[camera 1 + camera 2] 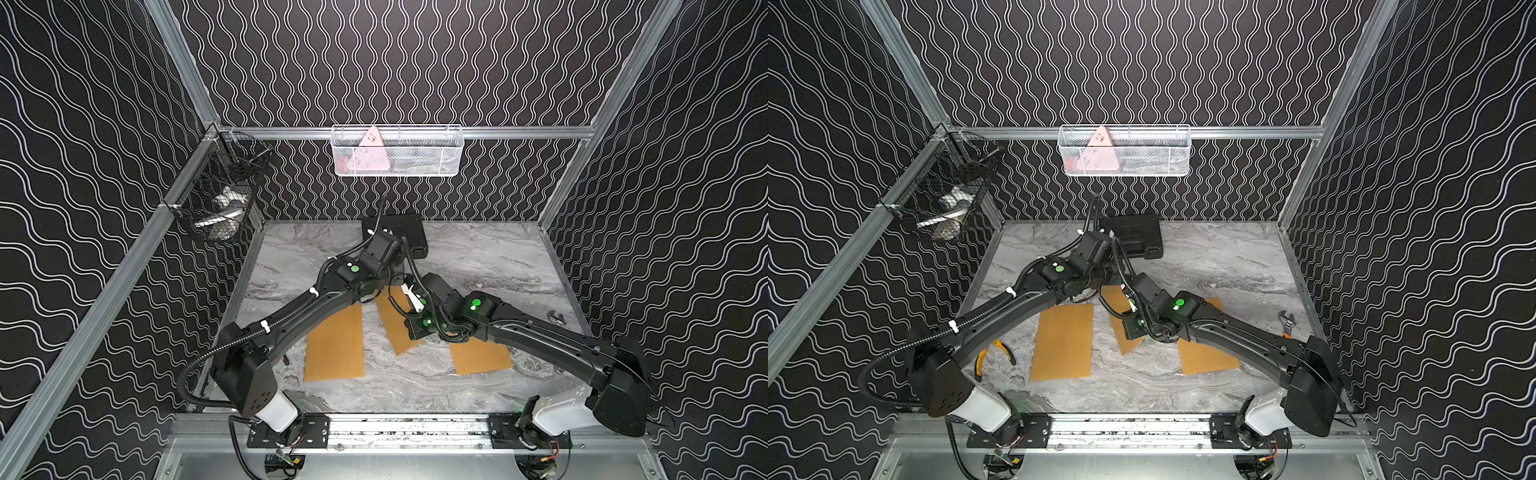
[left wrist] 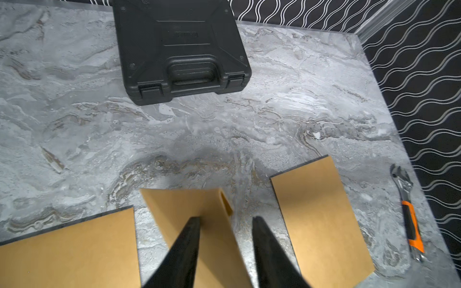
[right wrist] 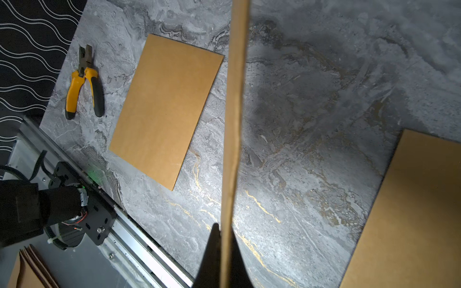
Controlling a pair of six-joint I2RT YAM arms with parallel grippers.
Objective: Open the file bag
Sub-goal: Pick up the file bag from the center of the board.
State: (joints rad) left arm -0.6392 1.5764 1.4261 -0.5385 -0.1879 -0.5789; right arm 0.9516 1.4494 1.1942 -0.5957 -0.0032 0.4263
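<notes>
R gripper [image 3: 223, 228]: you've got it pinched tight on the kraft file bag [image 3: 235, 99], seen edge-on.
L gripper [image 2: 227, 219]: jaws narrow but apart, either side of the bag's open end.
Bag pos: mid-frame in both top views, btw two flat kraft bags [image 1: 334, 345].

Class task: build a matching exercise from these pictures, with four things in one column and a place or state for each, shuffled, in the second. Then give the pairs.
1. black case
2. pliers
3. wrench
4. middle file bag

A. orange grip, at the right edge of the table
B. pinched in the right gripper
C. at the back of the table
D. yellow handles, on the table's left side

Pairs: 1-C, 2-D, 3-A, 4-B.
</notes>
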